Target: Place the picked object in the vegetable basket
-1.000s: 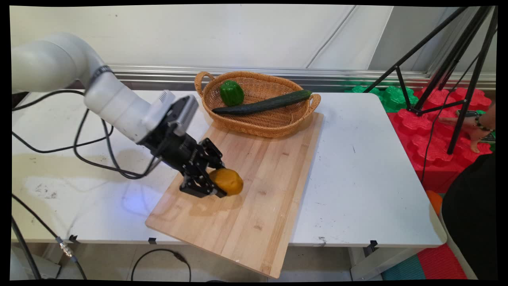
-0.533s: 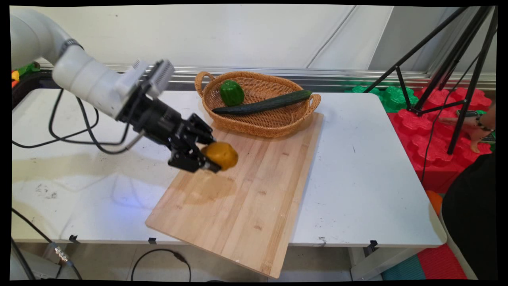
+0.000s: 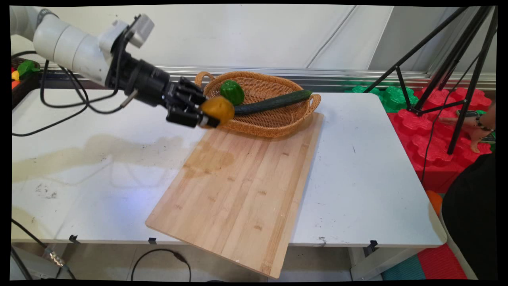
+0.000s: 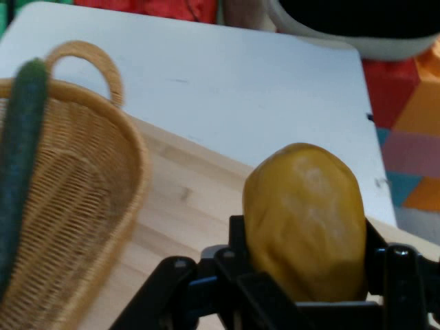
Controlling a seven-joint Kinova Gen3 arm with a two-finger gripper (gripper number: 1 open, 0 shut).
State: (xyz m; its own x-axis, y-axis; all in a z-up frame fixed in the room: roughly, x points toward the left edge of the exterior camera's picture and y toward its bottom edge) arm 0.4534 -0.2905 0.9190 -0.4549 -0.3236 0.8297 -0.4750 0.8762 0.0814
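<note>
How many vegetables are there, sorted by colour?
Green: 2, a bell pepper and a cucumber, both in the wicker basket.
Yellow-brown: 1, a potato gripped in the claw.
Total: 3.

My black fingers (image 3: 206, 104) carry a mustard-yellow potato (image 3: 217, 110). Beside it sits the tan woven basket (image 3: 278, 123), holding a bright green pepper (image 3: 232, 91) and a dark green cucumber (image 3: 274, 102). Below lies the pale striped wooden board (image 3: 242, 190) on the white tabletop (image 3: 357, 178).
</note>
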